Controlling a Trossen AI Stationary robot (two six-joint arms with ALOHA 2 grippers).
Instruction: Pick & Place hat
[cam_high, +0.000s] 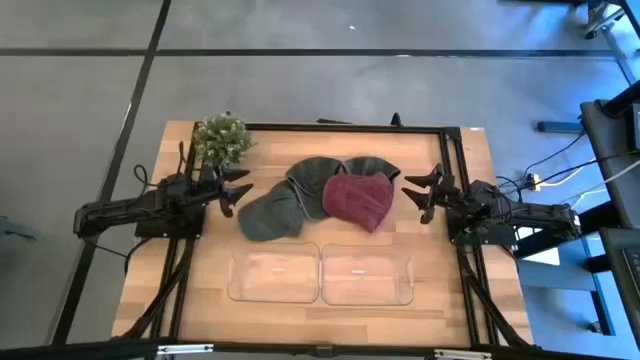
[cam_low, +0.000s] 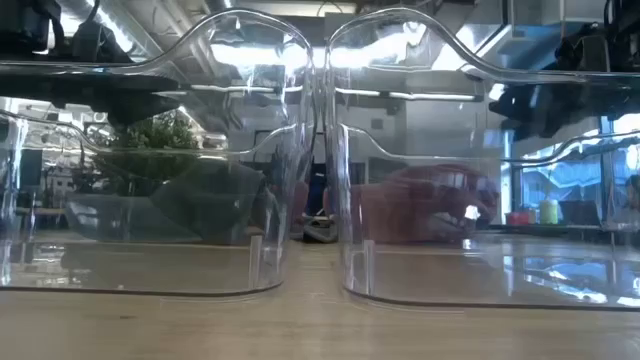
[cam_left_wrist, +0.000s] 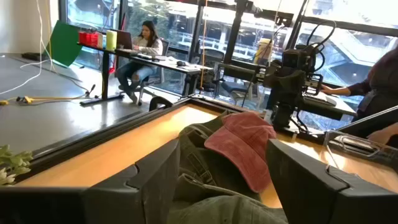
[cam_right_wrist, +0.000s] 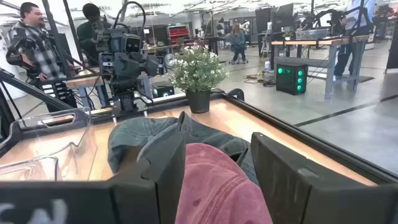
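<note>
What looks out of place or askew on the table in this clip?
Nothing is spilled or damaged. The red hat and two green hats lie in a loose overlapping heap, not laid out separately. Both clear bins are empty. The left pincer and right pincer are open beside the heap.

Red cap: lies over the green caps, hiding part of them; in the right wrist view its near part is cut off by the picture's edge and partly hidden behind the fingers.
Green caps: how many lie in the heap cannot be told.
Clear bins: fill the low view; caps behind them show only as blurred shapes.
Plant: cut off at the left wrist view's edge.
</note>
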